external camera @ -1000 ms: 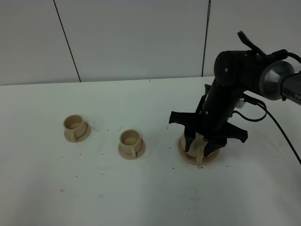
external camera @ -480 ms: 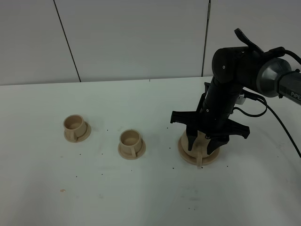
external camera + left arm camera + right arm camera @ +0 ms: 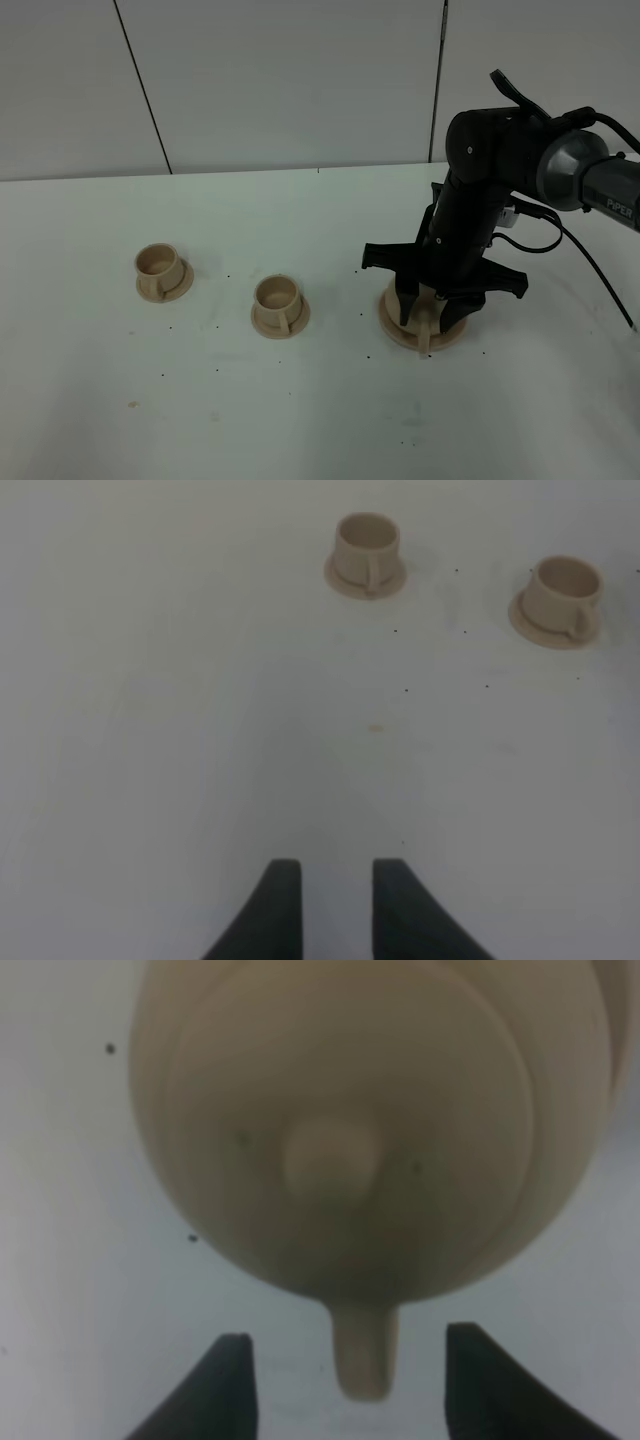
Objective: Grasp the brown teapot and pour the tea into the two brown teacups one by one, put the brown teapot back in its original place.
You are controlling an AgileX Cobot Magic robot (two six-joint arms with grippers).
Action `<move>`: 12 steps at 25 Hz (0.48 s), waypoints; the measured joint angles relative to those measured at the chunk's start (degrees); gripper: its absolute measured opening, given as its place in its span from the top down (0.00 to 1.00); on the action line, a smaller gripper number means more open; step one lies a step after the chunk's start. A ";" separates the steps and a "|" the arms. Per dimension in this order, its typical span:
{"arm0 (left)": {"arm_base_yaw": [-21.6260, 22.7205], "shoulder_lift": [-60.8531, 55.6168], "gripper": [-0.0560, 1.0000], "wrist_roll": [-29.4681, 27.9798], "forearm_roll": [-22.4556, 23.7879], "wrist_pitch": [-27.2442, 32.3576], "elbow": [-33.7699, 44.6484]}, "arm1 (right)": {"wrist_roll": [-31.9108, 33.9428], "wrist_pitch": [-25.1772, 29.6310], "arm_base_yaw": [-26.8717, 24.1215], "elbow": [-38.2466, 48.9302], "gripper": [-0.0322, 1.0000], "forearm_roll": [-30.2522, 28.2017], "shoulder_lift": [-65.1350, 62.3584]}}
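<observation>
The brown teapot (image 3: 428, 312) stands on its wide tan saucer (image 3: 396, 334) at the right, mostly hidden by my right arm. My right gripper (image 3: 432, 316) is open just above it, one finger on each side of the loop handle (image 3: 364, 1355), not touching it. The right wrist view looks down on the domed lid and knob (image 3: 330, 1156). The two brown teacups (image 3: 160, 264) (image 3: 277, 296) stand on their small saucers at the left and also show in the left wrist view (image 3: 367, 548) (image 3: 565, 588). My left gripper (image 3: 336, 905) is empty, its fingers a narrow gap apart, well short of the cups.
The white table (image 3: 300, 410) has small dark specks and a brownish spot (image 3: 132, 404) near the front left. A black cable (image 3: 590, 270) trails from the right arm. A pale panelled wall stands behind the table.
My right arm has shifted slightly down and to the left over the teapot. The teapot, its saucer and the cups have not moved.
</observation>
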 joint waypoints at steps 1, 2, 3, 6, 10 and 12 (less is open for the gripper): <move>0.00 0.00 0.72 0.00 0.00 0.00 0.00 | 0.00 0.07 0.00 -0.51 0.56 -0.08 0.13; 0.00 0.00 0.72 0.00 0.00 0.00 0.00 | 0.00 0.30 0.00 -1.09 0.56 -0.19 0.25; 0.00 0.00 0.72 0.00 0.00 0.00 0.00 | 0.00 0.60 0.00 -1.63 0.56 -0.26 0.26; 0.00 0.00 0.72 0.00 0.00 0.00 0.00 | 0.00 1.58 0.00 -2.12 0.56 -0.38 0.45; 0.00 0.00 0.72 0.00 0.00 0.00 0.00 | 0.00 2.50 0.00 -2.12 0.56 -0.32 0.98; 0.00 0.00 0.72 0.00 0.00 0.00 0.00 | -0.04 2.53 0.07 -2.12 0.56 -0.32 0.98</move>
